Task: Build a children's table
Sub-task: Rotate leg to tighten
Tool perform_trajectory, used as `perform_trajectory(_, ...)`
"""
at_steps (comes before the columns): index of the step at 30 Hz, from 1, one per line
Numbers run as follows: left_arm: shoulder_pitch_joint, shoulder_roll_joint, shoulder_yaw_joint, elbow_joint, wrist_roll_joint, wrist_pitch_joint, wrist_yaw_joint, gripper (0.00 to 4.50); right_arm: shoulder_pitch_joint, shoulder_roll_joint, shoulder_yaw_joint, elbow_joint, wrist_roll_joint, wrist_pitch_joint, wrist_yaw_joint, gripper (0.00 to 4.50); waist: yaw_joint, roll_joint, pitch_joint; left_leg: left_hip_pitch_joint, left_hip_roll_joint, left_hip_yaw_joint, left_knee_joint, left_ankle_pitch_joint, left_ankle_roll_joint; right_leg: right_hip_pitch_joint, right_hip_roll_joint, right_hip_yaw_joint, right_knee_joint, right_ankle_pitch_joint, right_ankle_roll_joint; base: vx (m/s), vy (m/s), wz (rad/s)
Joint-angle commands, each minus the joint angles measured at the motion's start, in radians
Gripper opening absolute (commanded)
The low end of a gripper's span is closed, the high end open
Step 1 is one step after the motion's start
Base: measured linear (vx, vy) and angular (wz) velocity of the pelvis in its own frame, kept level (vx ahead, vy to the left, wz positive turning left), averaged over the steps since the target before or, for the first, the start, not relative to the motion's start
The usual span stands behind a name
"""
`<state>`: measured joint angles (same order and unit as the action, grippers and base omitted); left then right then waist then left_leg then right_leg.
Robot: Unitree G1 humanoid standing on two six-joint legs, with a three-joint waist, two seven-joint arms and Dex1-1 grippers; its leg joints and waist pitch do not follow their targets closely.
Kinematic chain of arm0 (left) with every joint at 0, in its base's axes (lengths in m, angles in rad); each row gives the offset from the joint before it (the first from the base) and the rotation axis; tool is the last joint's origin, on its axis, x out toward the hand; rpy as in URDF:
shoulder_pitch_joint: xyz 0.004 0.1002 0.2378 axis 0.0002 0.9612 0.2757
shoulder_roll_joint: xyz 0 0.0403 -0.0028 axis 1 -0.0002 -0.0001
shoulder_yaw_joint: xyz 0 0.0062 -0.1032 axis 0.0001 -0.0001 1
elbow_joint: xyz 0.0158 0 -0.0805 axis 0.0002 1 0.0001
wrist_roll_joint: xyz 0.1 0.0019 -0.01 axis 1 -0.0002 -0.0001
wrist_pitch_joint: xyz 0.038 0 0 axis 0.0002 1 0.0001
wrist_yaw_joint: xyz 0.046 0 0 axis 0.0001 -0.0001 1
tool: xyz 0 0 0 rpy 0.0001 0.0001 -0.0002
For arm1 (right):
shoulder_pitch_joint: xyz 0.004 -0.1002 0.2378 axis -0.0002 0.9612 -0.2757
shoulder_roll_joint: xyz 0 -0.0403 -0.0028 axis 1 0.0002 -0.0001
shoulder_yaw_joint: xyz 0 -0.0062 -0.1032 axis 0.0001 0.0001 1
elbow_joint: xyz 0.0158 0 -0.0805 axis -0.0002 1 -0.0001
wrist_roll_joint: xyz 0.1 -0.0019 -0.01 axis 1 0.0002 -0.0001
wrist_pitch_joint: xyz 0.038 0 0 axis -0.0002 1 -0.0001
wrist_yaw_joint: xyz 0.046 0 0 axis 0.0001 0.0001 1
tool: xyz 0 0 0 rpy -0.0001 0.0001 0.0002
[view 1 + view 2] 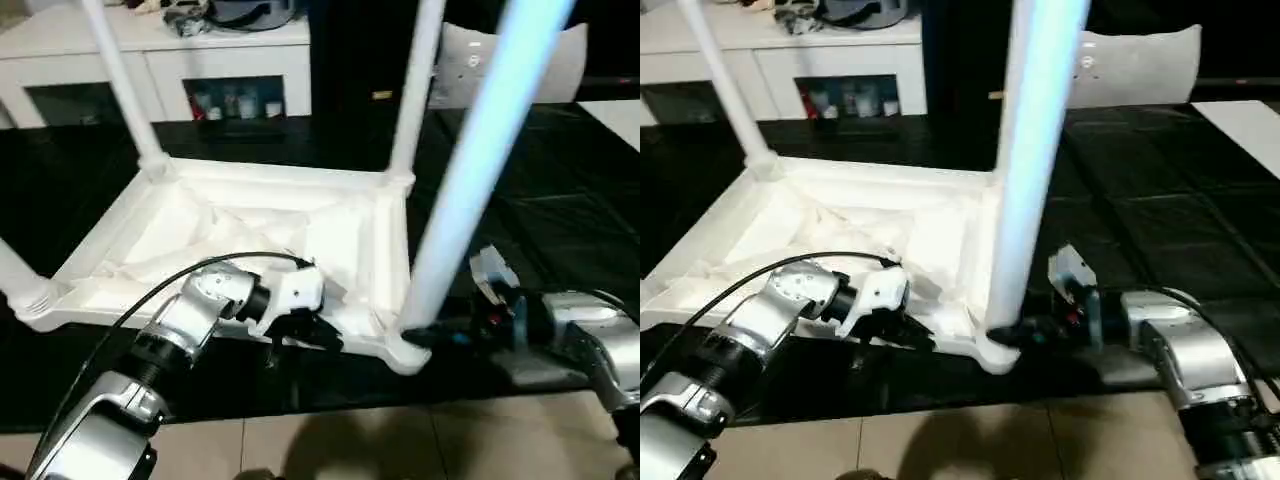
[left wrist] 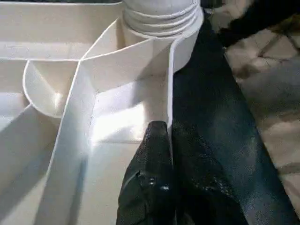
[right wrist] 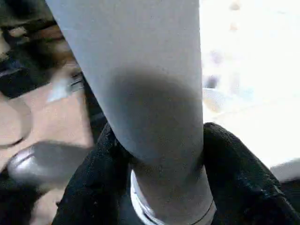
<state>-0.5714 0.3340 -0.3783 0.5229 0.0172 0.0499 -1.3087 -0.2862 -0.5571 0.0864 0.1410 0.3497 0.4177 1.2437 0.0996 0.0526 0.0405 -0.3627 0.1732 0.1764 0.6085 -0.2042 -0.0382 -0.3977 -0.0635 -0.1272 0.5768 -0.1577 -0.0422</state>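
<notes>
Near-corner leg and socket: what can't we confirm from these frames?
- How far the near leg is seated: in the right wrist view the right gripper fingers wrap its base; in the head views its socket hides the joint.
- Leg tops: cut off by the upper edge in the head views.
- Left gripper fingertips: pinched on the table rim, but the rim covers the contact.

My head views are dim, with the black mat [image 1: 560,200] swallowing detail. The nearest leg [image 1: 470,160] blooms pale blue, overexposed and soft. The tabletop's ribbed underside [image 1: 250,240] glares white. At six o'clock a shadow falls on the floor tiles [image 1: 330,440]. My right wrist picture is blurred.
</notes>
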Motion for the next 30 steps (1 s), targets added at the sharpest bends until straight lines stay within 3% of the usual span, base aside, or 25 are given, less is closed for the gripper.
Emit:
perform_trajectory(1, 0.009, -0.071, -0.007, -0.072, -0.02, 0.051, 0.081, 0.0, -0.036, 0.082, 0.007, 0.014, -0.041, 0.033, -0.189, 2.03, -0.005, -0.023, -0.056, 0.007, 0.05, -0.022, -0.065, -0.152, 0.07, 0.051, -0.093, 0.046, -0.106, -0.519, -0.028, 0.0, 0.0, 0.0)
perform_trajectory(2, 0.009, -0.104, 0.001, -0.078, 0.002, 0.081, 0.161, 0.0, -0.058, 0.137, -0.003, 0.042, -0.08, 0.044, -0.311, 2.01, -0.021, -0.023, -0.054, 0.004, 0.049, -0.025, -0.067, -0.155, 0.056, 0.051, -0.091, 0.043, -0.107, -0.529, -0.022, 0.0, 0.0, 0.0)
perform_trajectory(4, 0.008, -0.123, 0.006, -0.08, 0.015, 0.096, 0.207, 0.0, -0.069, 0.164, -0.007, 0.055, -0.099, 0.05, -0.368, 1.99, -0.044, -0.022, -0.058, 0.004, 0.045, -0.028, -0.064, -0.163, 0.042, 0.054, -0.092, 0.037, -0.112, -0.541, -0.013, 0.0, 0.0, 0.0)
perform_trajectory(7, -0.009, -0.206, 0.034, -0.067, 0.05, 0.157, 0.37, 0.0, -0.106, 0.255, -0.032, 0.094, -0.146, 0.068, -0.555, 1.99, -0.068, -0.02, -0.062, -0.002, 0.045, -0.027, -0.062, -0.136, 0.068, 0.055, -0.089, 0.044, -0.106, -0.476, -0.037, 0.0, 0.0, 0.0)
perform_trajectory(9, -0.019, -0.245, 0.049, -0.06, 0.058, 0.187, 0.444, 0.0, -0.127, 0.303, -0.057, 0.118, -0.147, 0.077, -0.64, 1.99, -0.07, -0.024, -0.061, -0.004, 0.04, -0.024, -0.059, -0.126, 0.083, 0.055, -0.089, 0.045, -0.107, -0.466, -0.039, 0.0, 0.0, 0.0)
perform_trajectory(10, -0.029, -0.272, 0.053, -0.053, 0.061, 0.197, 0.486, 0.0, -0.138, 0.328, -0.063, 0.137, -0.145, 0.026, -0.657, 1.99, -0.068, -0.023, -0.061, 0.0, 0.038, -0.021, -0.057, -0.126, 0.087, 0.052, -0.09, 0.046, -0.11, -0.482, -0.039, 0.0, 0.0, 0.0)
perform_trajectory(11, -0.029, -0.273, 0.053, -0.054, 0.062, 0.197, 0.487, 0.0, -0.138, 0.329, -0.063, 0.137, -0.145, 0.024, -0.658, 1.99, -0.067, -0.023, -0.063, 0.0, 0.037, -0.019, -0.056, -0.122, 0.088, 0.052, -0.092, 0.048, -0.109, -0.485, -0.037, 0.0, 0.0, 0.0)
perform_trajectory(12, -0.03, -0.28, 0.051, -0.059, 0.069, 0.199, 0.499, 0.0, -0.139, 0.345, -0.068, 0.139, -0.151, 0.004, -0.668, 2.32, -0.061, -0.023, -0.066, -0.004, 0.038, -0.021, -0.057, -0.102, 0.095, 0.058, -0.091, 0.049, -0.105, -0.462, -0.035, 0.0, 0.0, 0.0)
perform_trajectory(16, -0.029, -0.268, 0.047, -0.063, 0.083, 0.197, 0.494, 0.0, -0.131, 0.351, -0.076, 0.126, -0.146, -0.002, -0.664, 2.76, -0.057, -0.017, -0.07, -0.008, 0.048, -0.025, -0.059, -0.064, 0.126, 0.06, -0.091, 0.053, -0.088, -0.338, -0.066, 0.0, 0.0, 0.0)
perform_trajectory(20, -0.026, -0.219, 0.041, -0.057, 0.104, 0.161, 0.468, 0.0, -0.094, 0.317, -0.077, 0.082, -0.128, -0.021, -0.595, 3.13, -0.053, -0.016, -0.068, -0.005, 0.052, -0.025, -0.061, -0.079, 0.133, 0.06, -0.092, 0.056, -0.086, -0.319, -0.081, 0.0, 0.0, 0.0)
perform_trajectory(24, -0.038, -0.166, 0.041, -0.02, 0.1, 0.109, 0.414, 0.0, -0.047, 0.228, -0.087, 0.035, -0.073, -0.037, -0.447, 3.53, -0.047, -0.016, -0.067, -0.005, 0.051, -0.023, -0.061, -0.091, 0.136, 0.062, -0.092, 0.057, -0.087, -0.336, -0.075, 0.0, 0.0, 0.0)
perform_trajectory(30, -0.04, -0.089, 0.012, 0.007, 0.088, 0.035, 0.261, 0.0, -0.023, 0.102, -0.087, 0.01, -0.054, -0.042, -0.29, 4.02, -0.031, -0.011, -0.065, 0.0, 0.055, -0.024, -0.063, -0.116, 0.124, 0.058, -0.092, 0.056, -0.09, -0.367, -0.066, 0.0, 0.0, 0.0)
